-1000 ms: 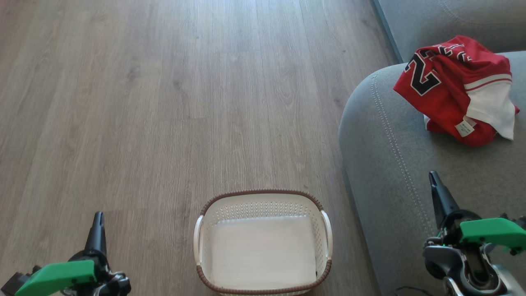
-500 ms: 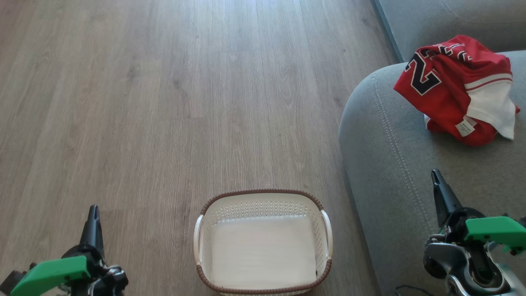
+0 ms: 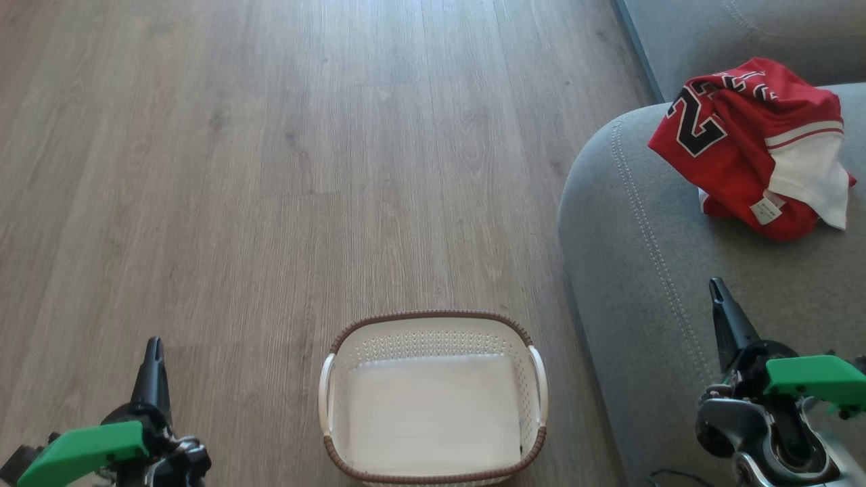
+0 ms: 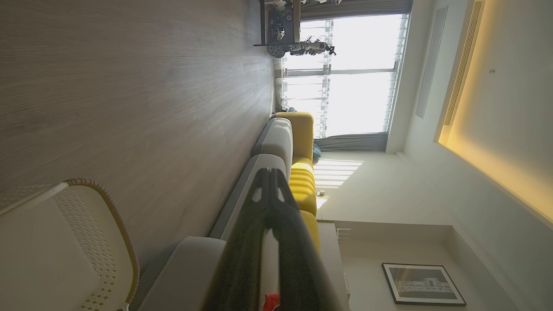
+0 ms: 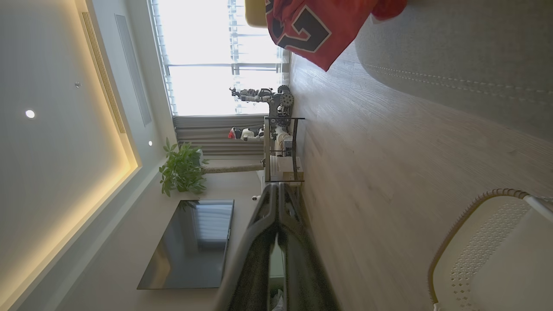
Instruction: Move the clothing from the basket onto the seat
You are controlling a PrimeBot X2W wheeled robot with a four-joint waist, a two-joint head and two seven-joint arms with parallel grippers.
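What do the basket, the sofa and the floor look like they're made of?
Basket: smooth white plastic, going by its moulded perforated walls; the brown rim looks woven, maybe moulded too.
Sofa: matte grey woven fabric with lighter double-stitched seams.
Floor: wood-grain planks, low sheen; laminate, vinyl or real wood, cannot tell.

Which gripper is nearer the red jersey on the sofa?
Right. The right gripper is over the grey sofa, below the red jersey in the head view. The left gripper is over the floor, beyond the white basket from it.
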